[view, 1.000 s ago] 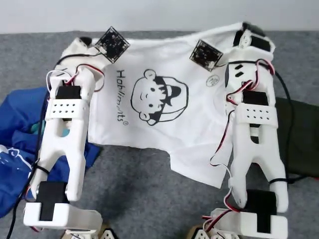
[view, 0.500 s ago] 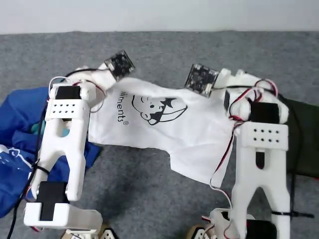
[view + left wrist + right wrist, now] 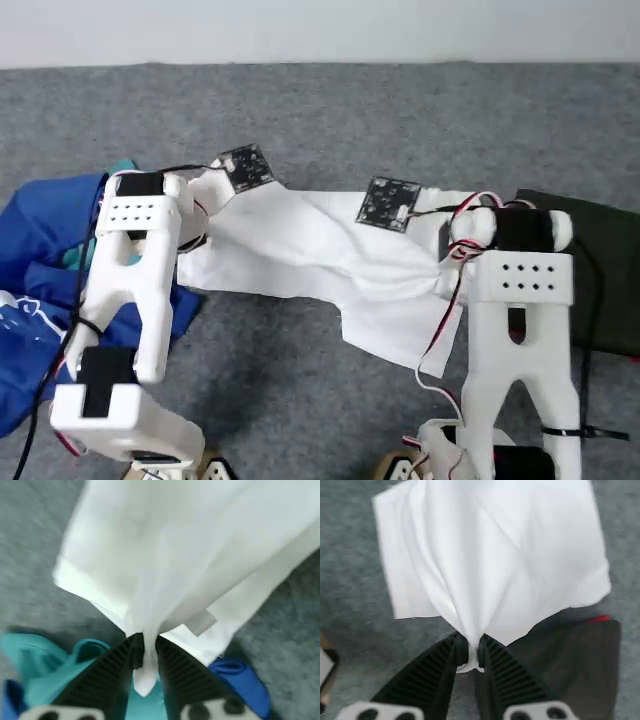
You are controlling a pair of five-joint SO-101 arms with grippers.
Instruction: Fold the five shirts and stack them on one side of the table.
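- Across the middle of the grey counter (image 3: 400, 120) lies the white shirt (image 3: 320, 250), bunched into a band, with one corner trailing toward the near edge.
- Left claw (image 3: 145, 650) pinches the shirt's left end, and right claw (image 3: 469, 652) pinches its right end.
- Blue shirts (image 3: 40, 260) are heaped at the left edge, and a dark shirt (image 3: 600, 270) lies at the right.

Grey felt-covered table (image 3: 330, 110) below a pale wall (image 3: 320, 30)

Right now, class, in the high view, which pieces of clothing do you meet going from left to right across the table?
Blue clothes heap → white shirt → dark garment.
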